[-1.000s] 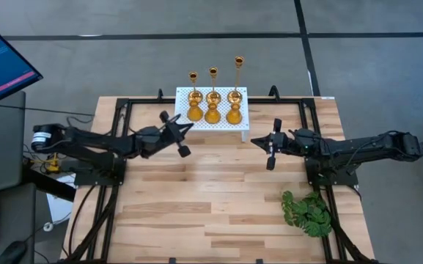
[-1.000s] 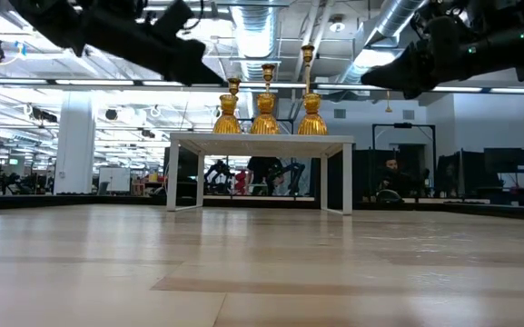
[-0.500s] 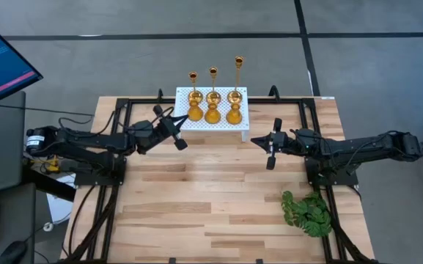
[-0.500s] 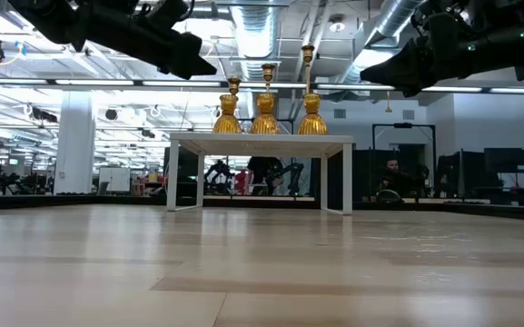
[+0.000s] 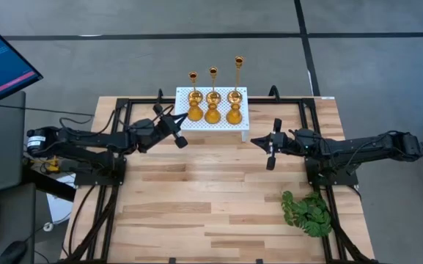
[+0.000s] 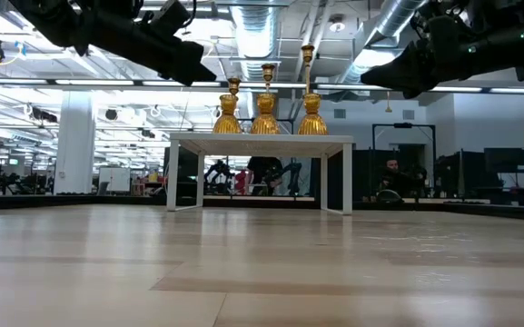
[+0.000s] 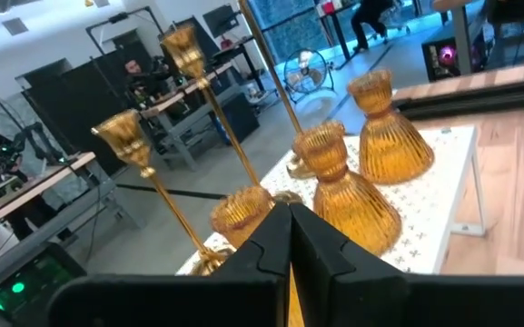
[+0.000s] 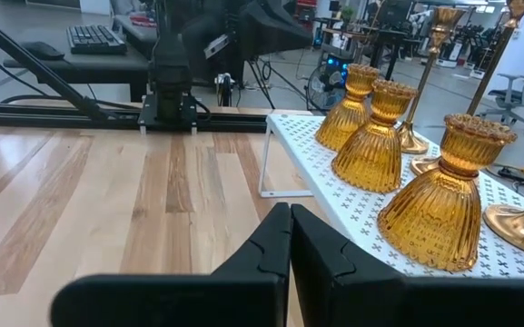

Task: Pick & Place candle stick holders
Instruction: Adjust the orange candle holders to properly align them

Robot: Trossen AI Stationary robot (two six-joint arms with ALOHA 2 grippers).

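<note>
Hovering above bare bench (image 5: 218,198) planks, plant (image 5: 308,213) at near right edge | left tool (image 5: 180,136) pressed together, empty, just off stand's left corner | right tool (image 5: 271,152) pressed together, empty, right of stand | candle stick holders (image 5: 212,103) on white stand (image 5: 210,125) at far edge.

The table (image 5: 196,198) is pale planked wood with a smooth, faintly glossy face. On it, the stand (image 5: 242,126) is matt white, perforated sheet. On the stand, the squat candle stick holders (image 8: 443,209) look like glossy ribbed amber glass, the slim sticks (image 7: 157,195) beside them polished brass.
</note>
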